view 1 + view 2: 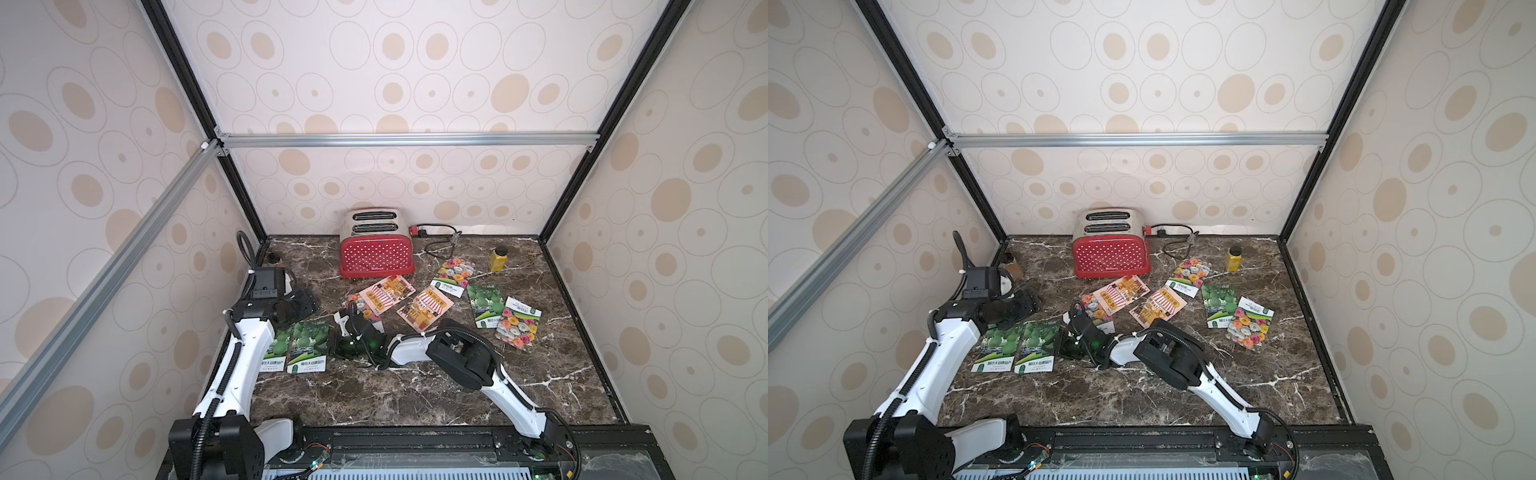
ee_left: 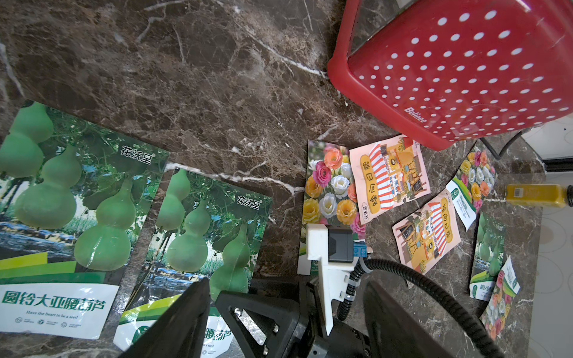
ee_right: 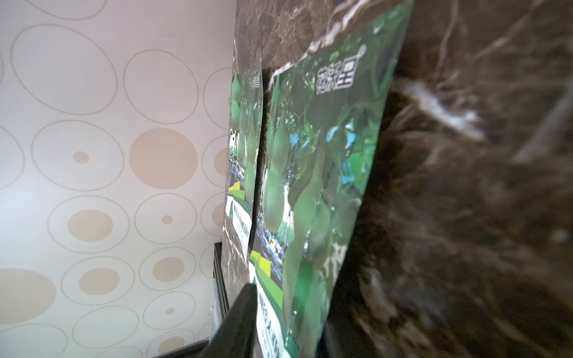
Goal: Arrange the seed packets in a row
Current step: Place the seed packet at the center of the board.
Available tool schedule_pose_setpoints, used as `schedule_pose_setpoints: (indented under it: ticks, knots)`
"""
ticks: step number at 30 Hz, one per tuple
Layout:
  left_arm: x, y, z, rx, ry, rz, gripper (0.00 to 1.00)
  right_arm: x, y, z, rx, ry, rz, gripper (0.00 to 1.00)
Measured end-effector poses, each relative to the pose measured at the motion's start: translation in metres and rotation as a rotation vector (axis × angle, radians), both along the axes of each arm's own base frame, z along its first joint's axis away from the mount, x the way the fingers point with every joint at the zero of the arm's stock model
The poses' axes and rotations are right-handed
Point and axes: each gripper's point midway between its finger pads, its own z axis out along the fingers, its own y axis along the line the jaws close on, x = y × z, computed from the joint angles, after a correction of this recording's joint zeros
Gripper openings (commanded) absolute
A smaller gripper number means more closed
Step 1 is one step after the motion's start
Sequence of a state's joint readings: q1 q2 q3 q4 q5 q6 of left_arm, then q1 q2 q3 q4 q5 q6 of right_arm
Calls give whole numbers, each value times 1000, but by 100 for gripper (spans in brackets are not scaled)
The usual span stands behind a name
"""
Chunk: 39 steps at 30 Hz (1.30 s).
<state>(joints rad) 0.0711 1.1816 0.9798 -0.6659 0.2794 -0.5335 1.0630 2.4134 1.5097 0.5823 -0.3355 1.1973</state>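
Closest in: black rail (image 1: 415, 440) carrying both arm bases, along the near edge of a brown marble table (image 1: 415, 395). Just past it, near left, two of the seed packets side by side: left gourd packet (image 1: 277, 353), half under the left arm, and second gourd packet (image 1: 309, 349), parted by a thin strip of marble. Long axes near-to-far, leaning slightly right at the top; white title bands toward the rail, gourds toward the far wall. Right claw (image 1: 333, 345) low at the second one's right edge; only one dark finger (image 3: 242, 322) clear in its wrist view, close against the packet's white band, but the claw is opening, not pinching. Left claw (image 1: 305, 301) beyond the pair, over bare marble, fingers (image 2: 186, 313) spread wide, nothing between.

Rest scattered mid-table before a red toaster (image 1: 376, 251). First flower packet (image 1: 360, 305) lengthwise near-to-far, partly under the right wrist and under the first shop packet (image 1: 386, 293). That one and second shop packet (image 1: 426, 309) both diagonal, near-left to far-right. Second flower packet (image 1: 452, 274) tilted, white band at its near end. Third gourd packet (image 1: 485, 305) roughly near-to-far, band nearward; third flower packet (image 1: 517, 328) overlapping its right near corner, band at the far end. Yellow bottle (image 1: 498, 258) upright further back, right.
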Motion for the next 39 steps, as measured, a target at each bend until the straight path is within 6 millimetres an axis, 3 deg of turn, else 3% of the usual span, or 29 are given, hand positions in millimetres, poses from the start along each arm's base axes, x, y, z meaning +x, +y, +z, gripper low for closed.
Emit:
schedule_pose_setpoints:
  ticks: [7, 11, 25, 34, 39]
  knots:
    - [-1, -1, -3, -4, 7, -2, 79, 4, -6, 3, -89, -29, -15, 46]
    - [-1, -1, -3, -6, 6, -4, 79, 4, -7, 5, -147, -43, -28, 56]
    - [-1, -2, -2, -10, 3, -7, 79, -2, -16, 6, -430, -136, -72, 61]
    - [-1, -2, -4, -9, -3, -7, 79, 2, -35, 2, -561, -196, -81, 61]
    - [-1, -3, -9, -13, -3, -8, 78, -9, -80, 10, -652, -266, -55, 61]
